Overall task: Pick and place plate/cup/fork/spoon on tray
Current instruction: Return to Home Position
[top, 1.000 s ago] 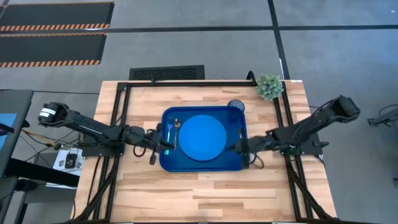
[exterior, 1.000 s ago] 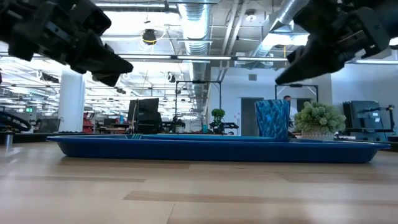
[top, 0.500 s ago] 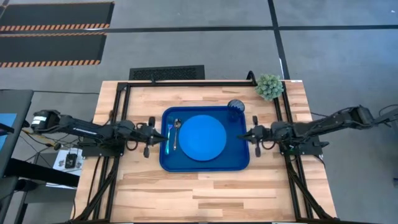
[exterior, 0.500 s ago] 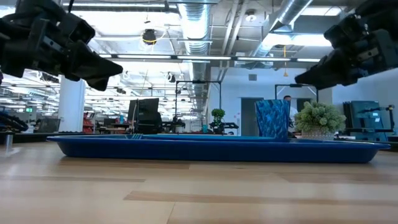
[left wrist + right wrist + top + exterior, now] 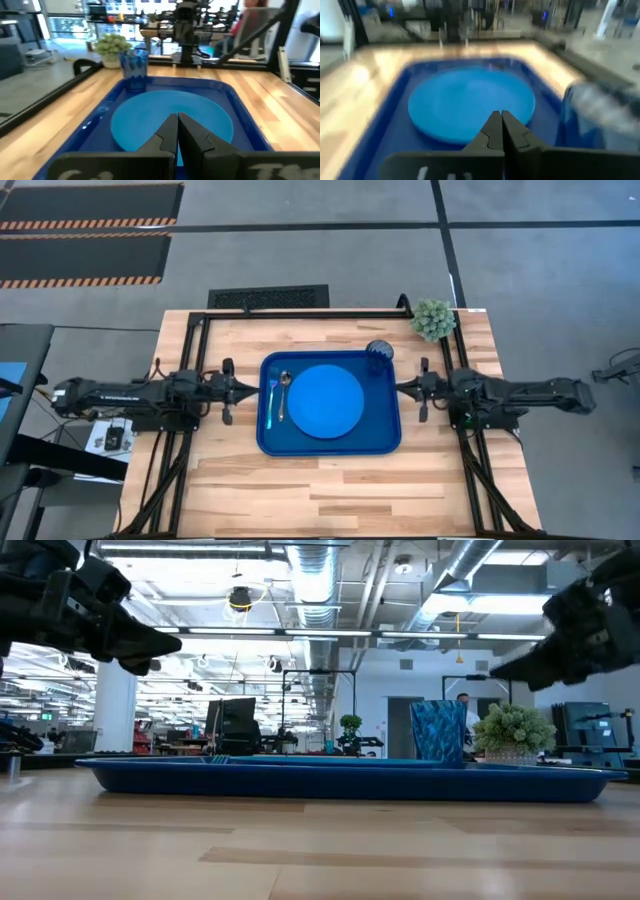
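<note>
One round bright-blue plate (image 5: 328, 401) lies on dark-blue tray (image 5: 330, 444).

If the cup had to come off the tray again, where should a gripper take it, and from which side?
Best by its upper wall, one finger on either side across its round mouth. The cup stands upright in the tray's far right corner, apart from the plate. The right gripper is nearer, so probably come from the right, above the rim.
</note>
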